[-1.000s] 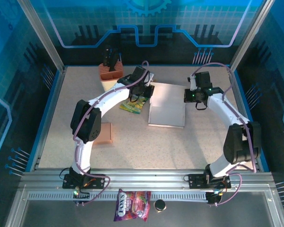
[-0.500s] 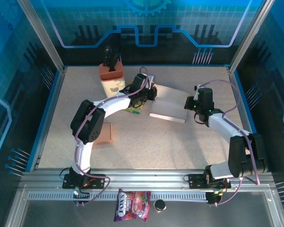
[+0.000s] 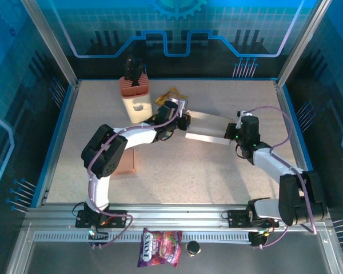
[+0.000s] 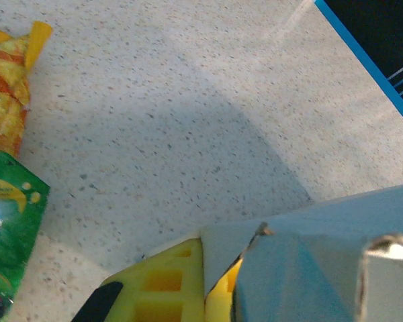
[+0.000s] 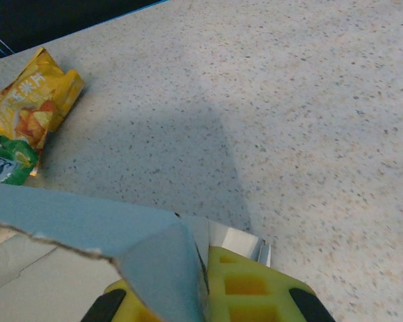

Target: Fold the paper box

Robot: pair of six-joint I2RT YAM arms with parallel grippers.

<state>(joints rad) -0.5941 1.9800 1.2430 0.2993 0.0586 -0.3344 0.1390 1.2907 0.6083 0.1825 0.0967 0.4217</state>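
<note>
Jaws clamped on paper box (image 3: 208, 127) | left gripper (image 3: 183, 122) at its left end | right gripper (image 3: 230, 134) at its right end

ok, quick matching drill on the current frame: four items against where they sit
1 paper box
2 pink candy bag
3 tan block
4 cream container

A back left of the table
B table centre, back half
C metal ledge in front of the table
D table's left side, mid-depth

Pairs: 1-B, 2-C, 3-D, 4-A
</note>
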